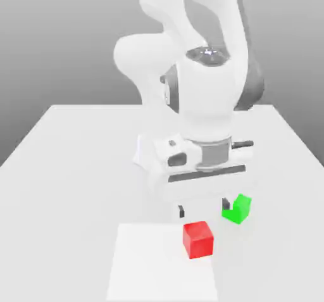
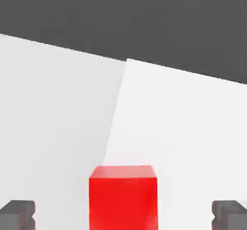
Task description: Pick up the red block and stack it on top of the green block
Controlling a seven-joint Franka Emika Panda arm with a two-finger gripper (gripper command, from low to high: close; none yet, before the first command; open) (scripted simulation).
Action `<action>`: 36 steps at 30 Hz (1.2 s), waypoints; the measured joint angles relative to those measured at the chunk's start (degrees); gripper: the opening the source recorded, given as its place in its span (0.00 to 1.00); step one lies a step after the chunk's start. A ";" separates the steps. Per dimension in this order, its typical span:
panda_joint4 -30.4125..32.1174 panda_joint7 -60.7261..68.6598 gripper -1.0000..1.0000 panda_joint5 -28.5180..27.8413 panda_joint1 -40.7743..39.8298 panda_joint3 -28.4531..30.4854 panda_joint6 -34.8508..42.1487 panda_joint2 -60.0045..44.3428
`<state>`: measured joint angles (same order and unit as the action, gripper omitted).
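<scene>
The red block point(image 1: 198, 239) rests on a lighter white square patch point(image 1: 163, 263) near the table's front. My gripper point(image 1: 203, 208) hangs just behind and above it, open, with nothing between its two dark fingertips point(image 1: 181, 211). The green block point(image 1: 237, 209) sits on the table to the exterior view's right of the red one, right beside the gripper's left fingertip, which partly covers its edge. In the hand view the red block point(image 2: 123, 195) lies midway between the two wide-apart fingertips point(image 2: 17, 214).
The white table point(image 1: 82, 161) stretches wide on both sides and behind. The arm's bulky white body point(image 1: 202, 92) rises over the table's middle. A dark background lies beyond the table's edge point(image 2: 144, 21) in the hand view.
</scene>
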<state>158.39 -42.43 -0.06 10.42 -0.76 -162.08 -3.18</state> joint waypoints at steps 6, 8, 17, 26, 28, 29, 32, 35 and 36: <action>-1.12 -0.52 0.00 -0.71 0.22 0.38 -8.52 -10.07; -1.12 -0.57 0.00 -0.77 0.20 0.37 -8.52 -10.07; 0.06 -0.36 0.00 -0.54 0.00 0.09 -1.35 -1.68; 6.77 21.12 0.00 6.37 10.15 -3.29 5.79 11.77; 8.56 26.25 0.00 6.69 12.95 -4.03 6.74 14.58; 9.46 28.64 0.00 6.62 14.29 -4.43 7.20 15.98; 12.16 35.29 0.00 5.52 18.26 -5.44 8.63 20.21; 13.08 37.54 0.00 4.54 19.54 -5.97 5.54 18.05; 13.08 37.57 0.00 4.27 19.50 -6.08 3.74 16.26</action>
<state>171.47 -4.86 4.22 29.93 -6.84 -158.34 13.09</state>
